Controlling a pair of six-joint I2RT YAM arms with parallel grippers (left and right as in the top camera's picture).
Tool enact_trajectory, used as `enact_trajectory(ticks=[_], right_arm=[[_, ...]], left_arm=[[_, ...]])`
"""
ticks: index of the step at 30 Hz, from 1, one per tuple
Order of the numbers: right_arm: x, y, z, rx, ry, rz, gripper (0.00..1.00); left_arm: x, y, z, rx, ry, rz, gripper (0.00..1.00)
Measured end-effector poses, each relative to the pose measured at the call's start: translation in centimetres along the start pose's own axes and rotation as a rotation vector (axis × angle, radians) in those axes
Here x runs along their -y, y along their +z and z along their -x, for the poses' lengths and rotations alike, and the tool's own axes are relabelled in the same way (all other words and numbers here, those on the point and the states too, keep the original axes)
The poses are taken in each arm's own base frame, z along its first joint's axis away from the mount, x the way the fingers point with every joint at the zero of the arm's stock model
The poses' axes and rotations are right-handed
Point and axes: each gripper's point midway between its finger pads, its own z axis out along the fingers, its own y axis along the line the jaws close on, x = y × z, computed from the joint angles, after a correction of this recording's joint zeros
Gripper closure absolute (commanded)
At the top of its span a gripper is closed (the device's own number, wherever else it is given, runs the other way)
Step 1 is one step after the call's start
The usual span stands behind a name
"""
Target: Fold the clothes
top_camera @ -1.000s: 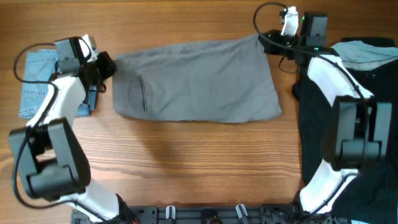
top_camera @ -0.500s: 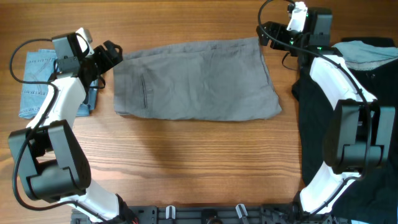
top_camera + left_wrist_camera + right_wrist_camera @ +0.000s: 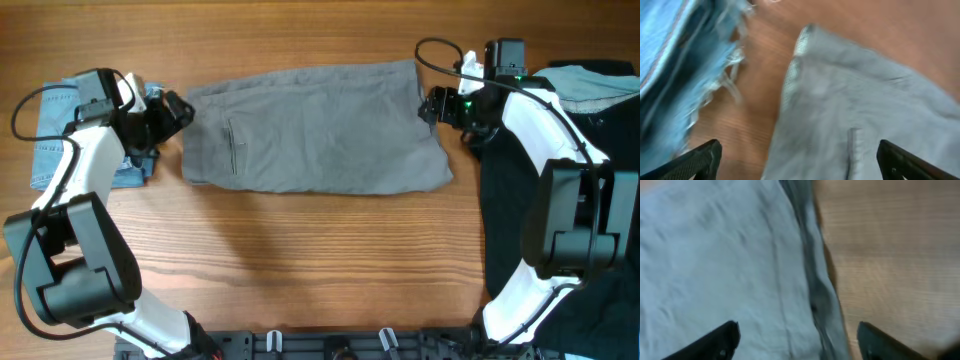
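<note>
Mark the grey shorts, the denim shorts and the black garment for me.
grey shorts (image 3: 330, 130), overhead view, middle of the fabric.
denim shorts (image 3: 50, 150), overhead view, light-blue left part.
black garment (image 3: 622, 150), overhead view, dark cloth by right border.

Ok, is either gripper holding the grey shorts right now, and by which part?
Nothing is held. The left gripper and the right gripper are both open, each poised over one end of the grey shorts.
</note>
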Motion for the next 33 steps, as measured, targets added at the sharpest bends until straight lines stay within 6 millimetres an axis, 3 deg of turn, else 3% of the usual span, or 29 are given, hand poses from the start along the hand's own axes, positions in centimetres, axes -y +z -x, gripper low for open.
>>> enact_trajectory(ticks=[1, 3, 7, 9, 11, 12, 13, 15, 17, 20, 21, 23, 25, 27, 29, 30, 32, 33], right_arm=[[-0.2, 0.0, 0.7, 0.027, -0.008, 0.010, 0.35], [-1.3, -0.4, 4.5, 0.182, -0.012, 0.063, 0.39], [-3.0, -0.8, 7.7, 0.311, -0.038, 0.107, 0.38], [-4.0, 0.2, 7.8, 0.315, -0.054, 0.122, 0.38], [-4.2, 1.9, 6.3, 0.252, -0.035, 0.123, 0.45], [-4.1, 2.3, 5.4, 0.215, -0.013, 0.124, 0.55], [-4.0, 2.5, 4.5, 0.173, 0.010, 0.130, 0.66], [-4.3, 2.4, 3.2, 0.116, 0.032, 0.177, 0.83], [-5.3, 2.1, 1.6, 0.039, 0.059, 0.269, 0.91], [-7.0, 1.5, -1.2, -0.089, 0.121, 0.369, 0.91], [-8.1, 1.5, -3.2, -0.171, 0.142, 0.387, 0.91], [-9.4, 2.0, -5.3, -0.239, 0.128, 0.386, 0.94], [-9.7, 2.8, -8.2, -0.317, 0.123, 0.340, 0.95], [-8.2, 3.7, -11.5, -0.405, 0.168, 0.217, 0.95], [-4.8, 3.7, -13.0, -0.438, 0.256, 0.056, 0.93], [-3.9, 3.5, -12.9, -0.433, 0.288, 0.033, 0.93], [-1.3, 2.8, -11.7, -0.384, 0.346, -0.031, 0.94], [0.9, 2.0, -10.9, -0.351, 0.418, -0.051, 0.94]], left_arm=[[0.5, 0.0, 0.4, 0.016, 0.010, -0.028, 0.17], [2.0, -0.2, 2.5, 0.094, 0.042, -0.096, 0.26], [3.0, -0.4, 3.2, 0.115, 0.004, -0.151, 0.25], [3.2, -0.4, 2.8, 0.097, -0.011, -0.161, 0.22], [3.0, -0.2, 1.8, 0.054, -0.036, -0.157, 0.28], [2.8, -0.2, 1.3, 0.033, -0.045, -0.149, 0.42], [2.5, -0.1, 0.6, 0.006, -0.054, -0.136, 0.63], [2.0, -0.1, -0.4, -0.032, -0.073, -0.116, 0.96], [1.6, -0.1, -1.8, -0.084, -0.096, -0.091, 0.96], [1.9, 0.1, -3.5, -0.147, -0.081, -0.077, 0.96], [2.3, 0.2, -4.4, -0.175, -0.059, -0.074, 0.96], [3.9, 0.6, -6.6, -0.241, 0.025, -0.075, 0.96], [4.4, 1.1, -8.5, -0.284, 0.103, -0.020, 0.96], [3.1, 1.8, -9.6, -0.295, 0.145, 0.064, 0.96], [0.7, 2.5, -10.8, -0.319, 0.139, 0.152, 0.94], [-0.4, 2.8, -11.3, -0.334, 0.128, 0.177, 0.93], [-0.7, 3.0, -10.9, -0.323, 0.114, 0.169, 0.89], [-0.7, 3.0, -10.7, -0.318, 0.108, 0.160, 0.86]])
